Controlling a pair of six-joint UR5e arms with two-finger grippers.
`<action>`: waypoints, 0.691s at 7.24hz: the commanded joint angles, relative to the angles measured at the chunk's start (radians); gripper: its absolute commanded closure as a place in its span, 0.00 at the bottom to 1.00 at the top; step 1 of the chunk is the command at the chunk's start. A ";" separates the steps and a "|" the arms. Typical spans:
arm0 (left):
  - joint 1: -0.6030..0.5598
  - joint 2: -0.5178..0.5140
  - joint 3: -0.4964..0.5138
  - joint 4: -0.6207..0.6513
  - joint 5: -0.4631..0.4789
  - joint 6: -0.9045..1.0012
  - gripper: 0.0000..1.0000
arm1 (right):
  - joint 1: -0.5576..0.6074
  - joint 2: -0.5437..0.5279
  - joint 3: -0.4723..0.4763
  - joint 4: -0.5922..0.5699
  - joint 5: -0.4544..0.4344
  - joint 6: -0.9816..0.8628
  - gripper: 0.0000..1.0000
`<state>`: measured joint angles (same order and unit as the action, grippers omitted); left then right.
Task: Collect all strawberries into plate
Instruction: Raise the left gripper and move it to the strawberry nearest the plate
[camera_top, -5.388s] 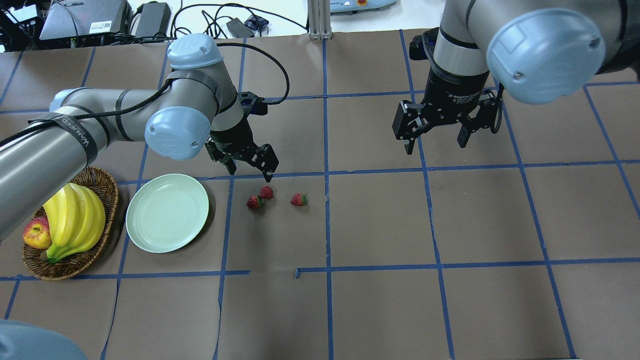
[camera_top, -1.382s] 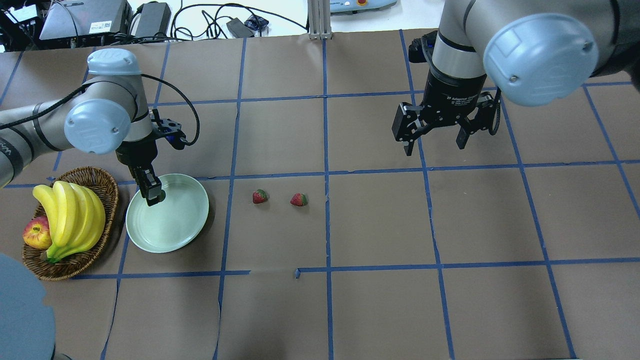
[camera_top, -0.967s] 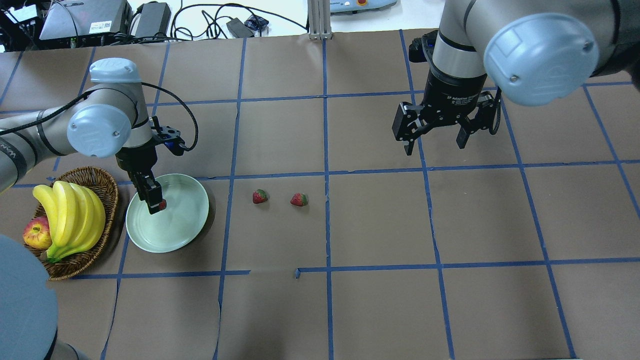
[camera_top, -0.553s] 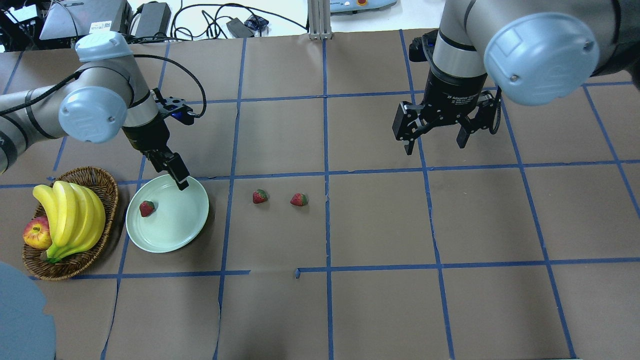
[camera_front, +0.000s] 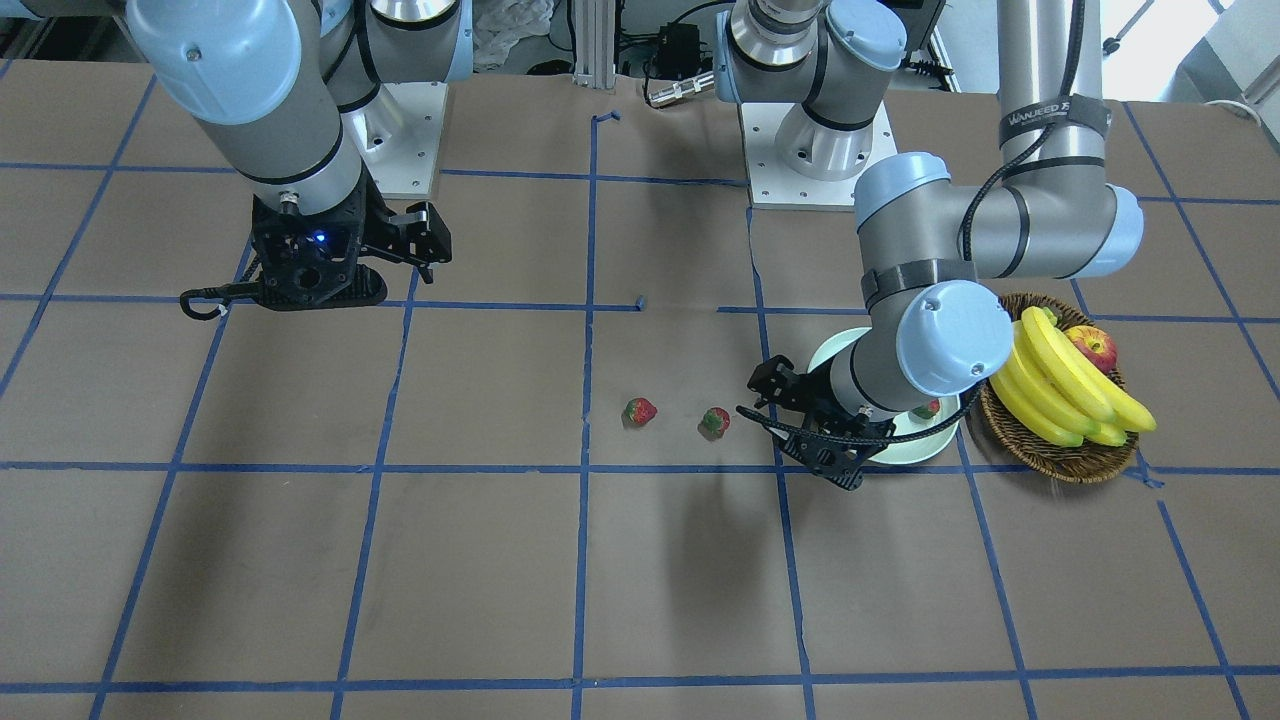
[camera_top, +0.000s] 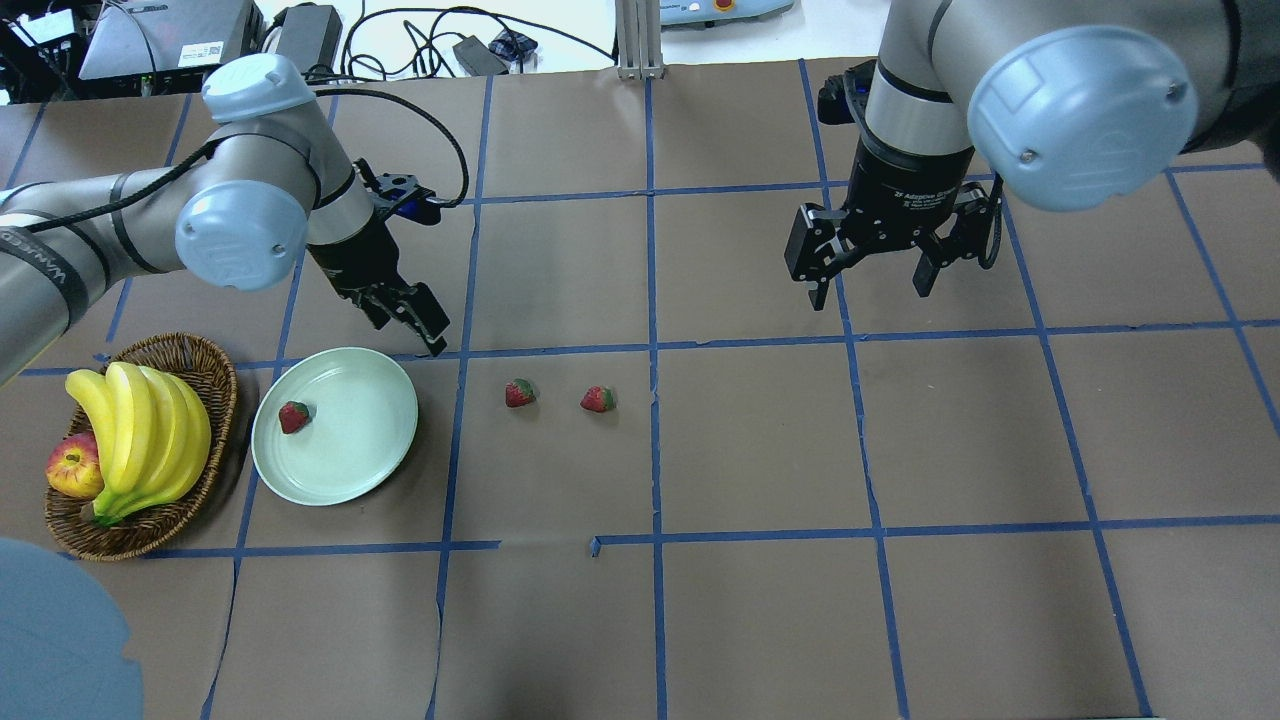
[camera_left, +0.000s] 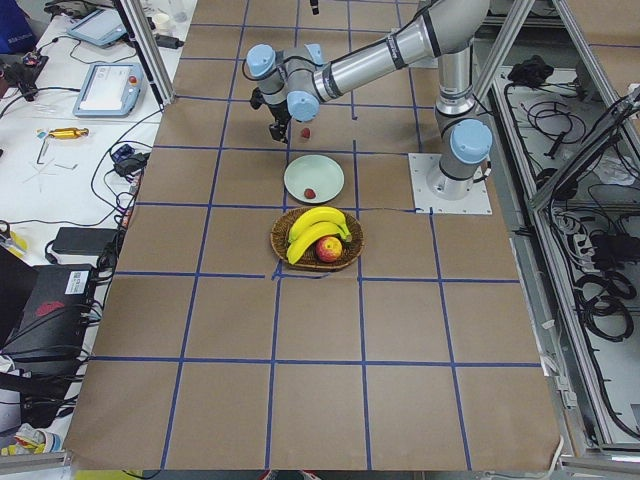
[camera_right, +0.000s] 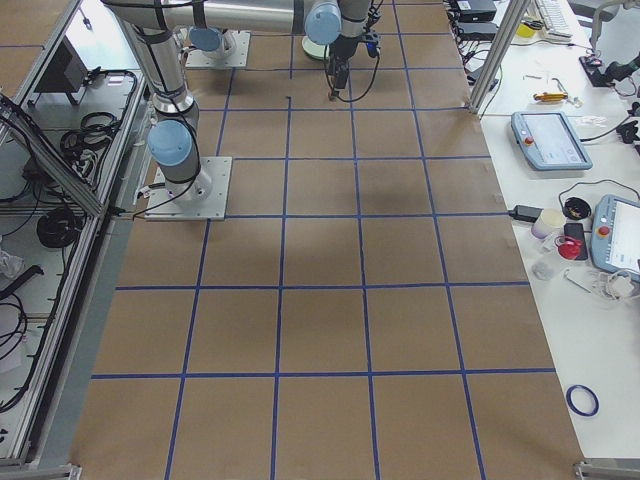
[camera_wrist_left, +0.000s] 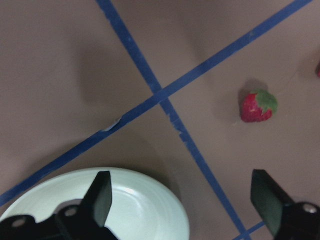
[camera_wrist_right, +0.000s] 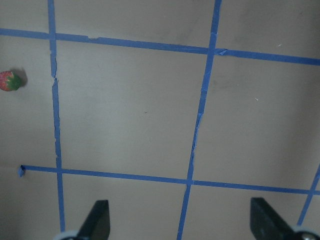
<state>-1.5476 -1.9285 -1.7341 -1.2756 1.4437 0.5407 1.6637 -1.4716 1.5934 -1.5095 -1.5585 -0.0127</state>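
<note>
Done: the first strawberry (camera_top: 293, 416) lies inside the plate (camera_top: 350, 465), toward its left rim. That is to the left of the left gripper (camera_top: 412, 330) and nearer the robot.
Left to do: by my count one of three is in. The nearer loose strawberry (camera_top: 519, 392) and the farther loose strawberry (camera_top: 597, 399) lie on the table (camera_top: 760, 450), near each other but not touching.
Loose berries from the gripper: both are on the left gripper's right side and a little nearer the robot. The nearer one shows plainly in the wrist view, just beyond the right fingertip.
Left gripper: fingers spread wide with nothing between them. It hangs just past the plate's far right rim, apart from it.
Right gripper (camera_top: 870, 293): fingers apart and empty, raised well off to the right. The farther loose strawberry is well apart from it, on its left.
Edges: the plate's raised rim lies just below the left gripper. A basket (camera_top: 218, 385) of bananas (camera_top: 150, 430) with an apple (camera_top: 72, 470) sits just beyond the plate's far-left side.
Open room: bare table crossed by blue tape lines (camera_top: 655, 440) runs from the left gripper to both berries. I'd judge it an easy reach.
</note>
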 joint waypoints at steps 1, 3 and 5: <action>-0.026 -0.035 -0.007 0.060 -0.201 -0.030 0.00 | -0.001 0.001 0.000 0.000 0.000 0.002 0.00; -0.039 -0.079 -0.019 0.064 -0.203 -0.016 0.00 | 0.001 0.001 0.000 0.000 0.000 0.002 0.00; -0.061 -0.113 -0.022 0.062 -0.131 -0.010 0.00 | -0.001 0.001 0.000 0.002 0.000 0.007 0.00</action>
<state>-1.5971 -2.0200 -1.7539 -1.2137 1.2674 0.5264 1.6638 -1.4710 1.5938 -1.5091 -1.5585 -0.0090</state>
